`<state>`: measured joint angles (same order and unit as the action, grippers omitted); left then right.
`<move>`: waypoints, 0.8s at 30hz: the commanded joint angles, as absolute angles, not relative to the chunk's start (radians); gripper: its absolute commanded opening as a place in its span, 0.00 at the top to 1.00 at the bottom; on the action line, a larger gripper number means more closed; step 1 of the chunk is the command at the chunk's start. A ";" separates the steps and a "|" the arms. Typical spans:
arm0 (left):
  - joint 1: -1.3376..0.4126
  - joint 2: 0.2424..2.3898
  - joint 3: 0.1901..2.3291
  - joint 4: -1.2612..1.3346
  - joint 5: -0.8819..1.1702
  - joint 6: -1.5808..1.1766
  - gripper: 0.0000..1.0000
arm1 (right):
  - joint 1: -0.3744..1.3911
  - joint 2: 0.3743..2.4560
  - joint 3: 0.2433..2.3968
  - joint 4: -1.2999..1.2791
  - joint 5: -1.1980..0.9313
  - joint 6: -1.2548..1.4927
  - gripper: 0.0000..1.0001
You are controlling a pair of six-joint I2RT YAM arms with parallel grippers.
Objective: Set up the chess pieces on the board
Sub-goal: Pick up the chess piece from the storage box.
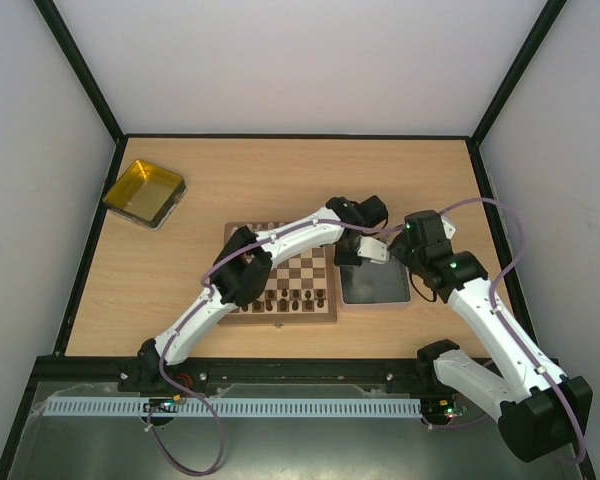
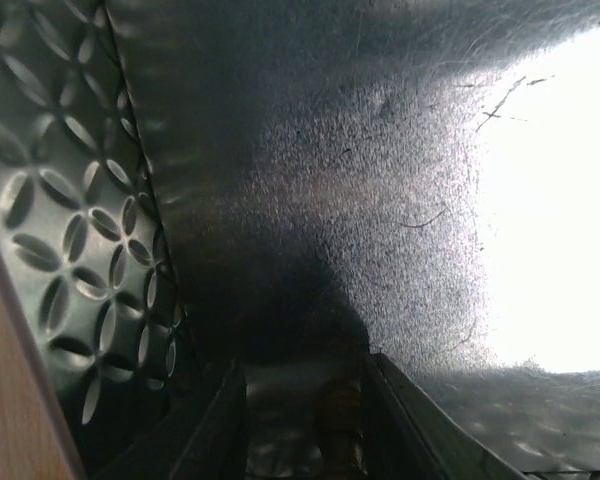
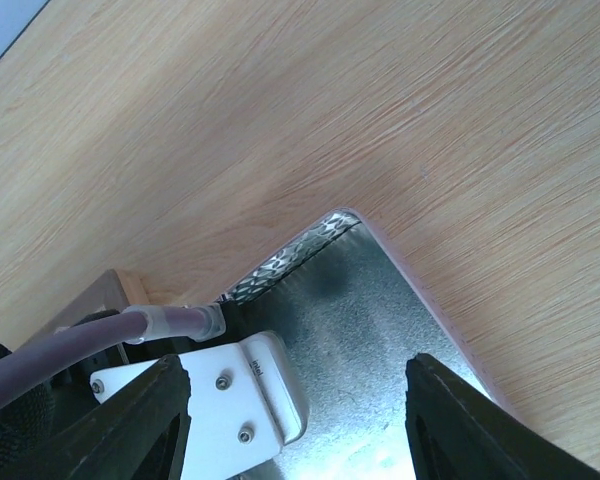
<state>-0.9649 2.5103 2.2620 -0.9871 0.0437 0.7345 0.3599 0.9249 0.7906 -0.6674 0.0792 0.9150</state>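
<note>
The chess pieces (image 1: pixel 295 297) I can see are small, some dark and some pale. The dark ones are standing on the squares of the board (image 1: pixel 305 268) closest to the near edge. The board is lying in the middle of the worktop, a bit toward the near edge. Many of the squares I can see are bare, so I am judging the job only partly done.

The grey metal tray (image 1: pixel 378 287) is sitting just beside the board, on its right side. I think spare pieces are waiting in there. That is why I am reaching my left arm (image 1: pixel 290 238) across the board and dipping the left gripper (image 2: pixel 305 395) low inside the tray. Its camera is showing the shiny floor and the bumpy wall very close. A little tan thing (image 2: pixel 338 425) is showing between the fingers, maybe a pale piece. It is dark down there, and I cannot tell if the fingers are squeezing it.

The right gripper (image 3: pixel 295 365) is hanging over the far corner of the same tray, fingers spread wide and holding nothing. I am guessing it is waiting there so the two arms are not bumping.

The yellow tray (image 1: pixel 145 192) is sitting by the far left corner, well apart.
</note>
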 commanded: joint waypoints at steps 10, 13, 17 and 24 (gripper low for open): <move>-0.982 2.499 2.326 -1.088 -0.078 0.774 0.66 | 0.348 0.927 0.756 -0.622 0.027 0.889 0.43; -0.985 2.497 2.327 -1.095 -0.084 0.772 0.65 | 0.347 0.927 0.749 -0.620 0.021 0.889 0.42; -0.986 2.504 2.327 -1.109 -0.106 0.775 0.66 | 0.348 0.928 0.743 -0.612 0.009 0.891 0.42; -0.989 2.510 2.325 -1.117 -0.148 0.779 0.74 | 0.345 0.922 0.721 -0.600 -0.014 0.901 0.43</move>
